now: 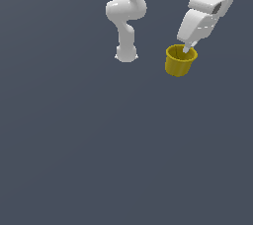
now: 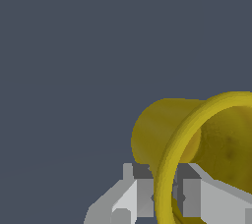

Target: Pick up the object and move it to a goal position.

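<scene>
White robot hand [image 1: 186, 49] pinches rim of small yellow round tapered cup [image 1: 180, 61], one finger [image 2: 130, 196] outside wall, other inside. Cup upright w/ mouth up, upper right of the exterior view. Around it: flat, uniform dark grey-blue worktop [image 1: 99, 145]; arm base [image 1: 126, 54] stands on it.

In the exterior view we lose the upper part of the arm [image 1: 212, 2] past the picture's top edge, and the gripper [image 1: 186, 49] dips into the yellow cup [image 1: 180, 61], with one fingertip showing inside the mouth. In the wrist view the cup [image 2: 167, 129] runs off the picture's edge on its mouth side. There the rim [image 2: 165, 183] passes between the jaws and covers their inner faces, and both fingers [image 2: 135, 196] are cut off at the edge.
</scene>
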You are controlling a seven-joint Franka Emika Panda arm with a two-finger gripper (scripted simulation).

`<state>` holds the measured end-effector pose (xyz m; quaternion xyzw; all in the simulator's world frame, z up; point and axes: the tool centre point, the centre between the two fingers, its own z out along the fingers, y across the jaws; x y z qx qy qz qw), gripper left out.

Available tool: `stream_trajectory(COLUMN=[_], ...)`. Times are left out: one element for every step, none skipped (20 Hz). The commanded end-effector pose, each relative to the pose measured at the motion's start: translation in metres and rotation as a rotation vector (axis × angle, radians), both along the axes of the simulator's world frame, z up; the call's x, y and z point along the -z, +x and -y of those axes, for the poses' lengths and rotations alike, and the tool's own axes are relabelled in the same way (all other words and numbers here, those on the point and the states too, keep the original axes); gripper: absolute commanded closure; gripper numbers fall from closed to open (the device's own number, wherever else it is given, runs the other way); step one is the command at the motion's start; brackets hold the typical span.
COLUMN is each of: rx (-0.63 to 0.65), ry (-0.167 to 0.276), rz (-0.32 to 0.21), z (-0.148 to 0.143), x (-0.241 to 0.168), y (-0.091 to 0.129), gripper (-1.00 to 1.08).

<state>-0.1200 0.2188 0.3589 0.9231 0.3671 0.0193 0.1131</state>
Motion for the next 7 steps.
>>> stream_trajectory(rx=[0.001,0.001,0.001,0.002,0.002,0.002,0.002], ry=[0.000,0.000,0.000,0.000,0.000,0.000,0.000], rz=[0.002,0.002,0.002,0.003,0.003,0.003,0.003], z=[-0.0057,-0.0073,-0.0085,-0.0094,-0.0100,-0.0103,-0.0104], x=[-0.0097,-0.0119,-0.0136,-0.0149,-0.0157,-0.0160,-0.0161], y=[-0.0008,-0.0009,-0.0009,-0.0009,-0.0007,-0.0005,-0.0005], gripper=[1.08,1.08,1.08,1.08,1.08,1.08,1.08])
